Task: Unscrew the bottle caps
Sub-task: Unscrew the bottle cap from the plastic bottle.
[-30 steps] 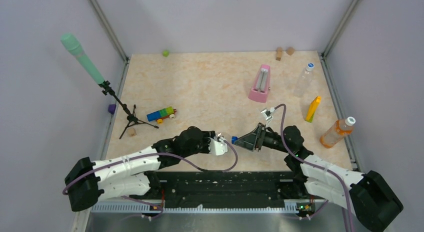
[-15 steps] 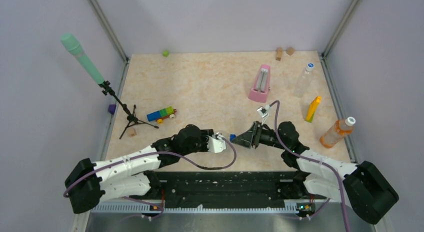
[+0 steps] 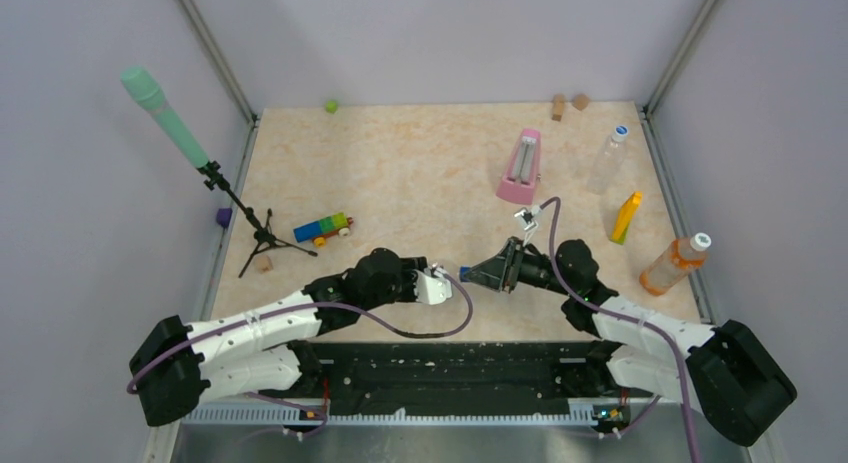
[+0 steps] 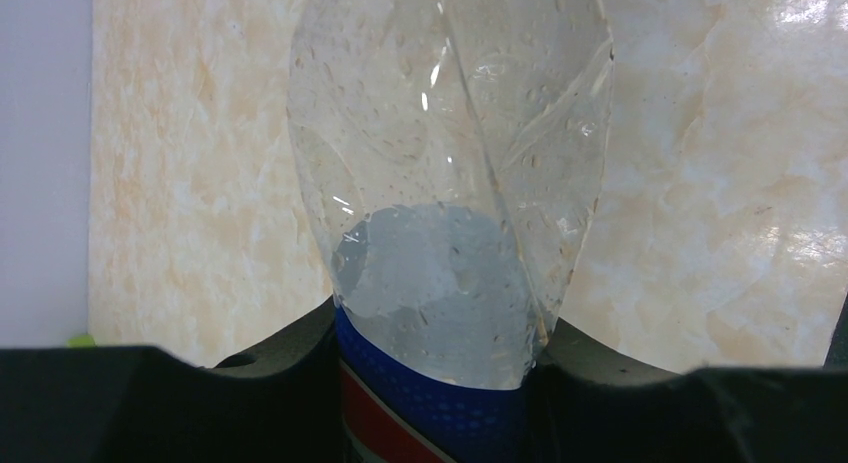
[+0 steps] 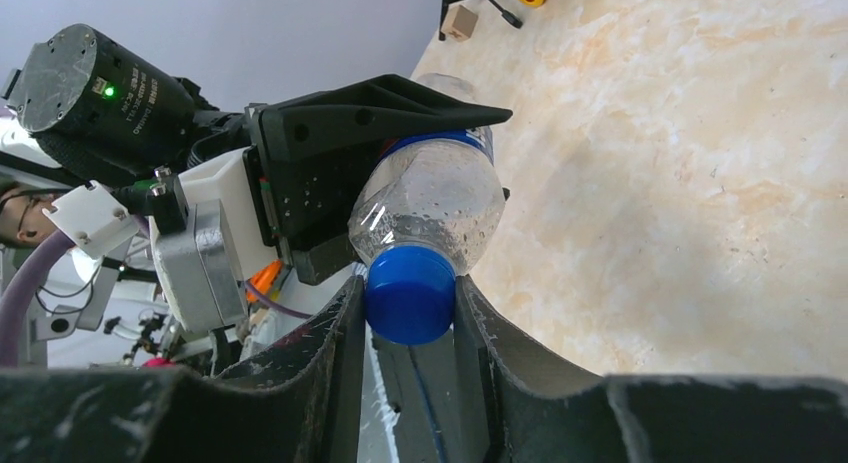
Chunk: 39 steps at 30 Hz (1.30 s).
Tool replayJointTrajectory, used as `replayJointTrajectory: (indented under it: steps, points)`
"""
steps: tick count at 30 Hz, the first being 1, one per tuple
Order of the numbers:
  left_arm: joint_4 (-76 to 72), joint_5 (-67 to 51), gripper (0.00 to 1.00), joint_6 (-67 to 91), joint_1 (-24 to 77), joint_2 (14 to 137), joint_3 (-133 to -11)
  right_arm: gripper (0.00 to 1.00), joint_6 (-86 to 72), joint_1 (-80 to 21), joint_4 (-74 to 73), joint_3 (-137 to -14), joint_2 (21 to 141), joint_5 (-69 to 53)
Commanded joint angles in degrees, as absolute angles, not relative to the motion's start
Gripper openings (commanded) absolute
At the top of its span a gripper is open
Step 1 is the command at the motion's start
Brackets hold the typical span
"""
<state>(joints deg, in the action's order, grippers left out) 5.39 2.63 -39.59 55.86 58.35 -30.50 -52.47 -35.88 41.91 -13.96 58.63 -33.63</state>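
My left gripper is shut on a short clear bottle with a blue label, held sideways above the table near its front. The bottle's dark blue cap points at my right gripper, whose two fingers press on either side of the cap. In the top view the cap shows as a small blue spot between the two grippers. A taller clear bottle with a blue cap stands at the back right. An orange-tinted bottle with a white cap leans at the right edge.
A pink metronome and a slim yellow object stand behind the right arm. On the left are a toy block train, a microphone stand and a purple cube. A green cube and wooden blocks lie along the back wall.
My right gripper moved left onto the blue cap and closed on it. The left gripper kept hold of the bottle in the same place.
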Motion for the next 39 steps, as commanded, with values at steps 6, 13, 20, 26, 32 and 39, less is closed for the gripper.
replayJointTrajectory:
  steps: [6, 13, 20, 26, 32, 39]
  points:
    - [2.5, -17.8, 0.00, -33.4, 47.3, 57.8, -32.6, 0.00, -31.5, -36.4, 33.3, -22.2, 56.8, -36.3]
    - [5.1, -33.2, 0.00, -31.7, 41.1, 60.7, -36.3, 0.00, -7.1, -36.4, 35.1, -22.1, 56.6, -40.0]
    - [13.2, -42.3, 0.00, -32.3, 36.2, 66.1, -42.9, 0.00, 20.5, -36.5, 22.4, -29.4, 65.6, -49.7]
    - [17.9, -43.9, 0.00, -33.6, 34.6, 68.5, -46.1, 0.00, 23.7, -36.9, 33.0, -26.4, 69.3, -48.6]
    - [19.3, -49.8, 0.00, -30.6, 33.3, 69.8, -47.9, 0.00, 33.5, -38.7, 36.2, -20.1, 62.7, -46.8]
    - [22.9, -49.0, 0.00, -29.1, 32.3, 73.1, -51.0, 0.13, 32.9, -38.8, 37.0, -18.1, 56.5, -37.1]
